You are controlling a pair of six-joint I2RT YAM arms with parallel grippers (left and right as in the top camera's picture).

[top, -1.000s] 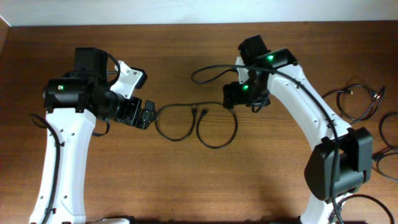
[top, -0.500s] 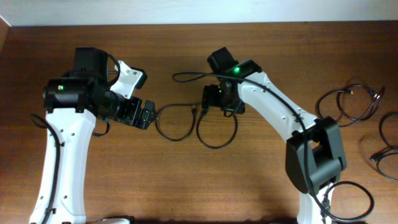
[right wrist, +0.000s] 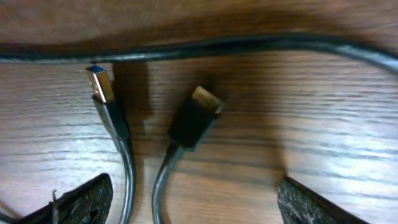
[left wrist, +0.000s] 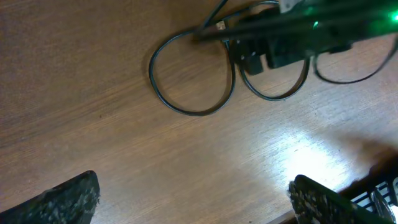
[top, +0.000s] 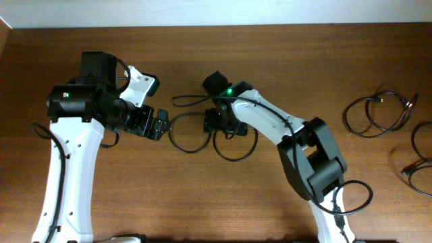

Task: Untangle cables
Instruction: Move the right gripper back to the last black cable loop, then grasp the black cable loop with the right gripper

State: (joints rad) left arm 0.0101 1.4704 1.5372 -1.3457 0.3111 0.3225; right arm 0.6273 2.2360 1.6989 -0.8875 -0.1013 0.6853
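Note:
One thin black cable lies in two loops at the table's middle: a left loop (top: 191, 151) and a right loop (top: 233, 159). Its plug ends meet under my right gripper (top: 219, 122). In the right wrist view a metal USB plug (right wrist: 99, 84) and a dark plug (right wrist: 195, 119) lie side by side, just ahead of my open, empty right gripper (right wrist: 196, 205). My left gripper (top: 157, 125) is open and empty just left of the left loop. In the left wrist view (left wrist: 196, 205) it faces both loops (left wrist: 193, 113), which lie further out.
The looped cable's middle stretch crosses just beyond the plugs. More thin black cables lie coiled at the far right (top: 381, 99) and at the right edge (top: 408, 172). The table's back edge is near the top of the overhead view.
My right arm has swung left and come down over the plug ends between the two loops. The left arm and the loops have not moved.

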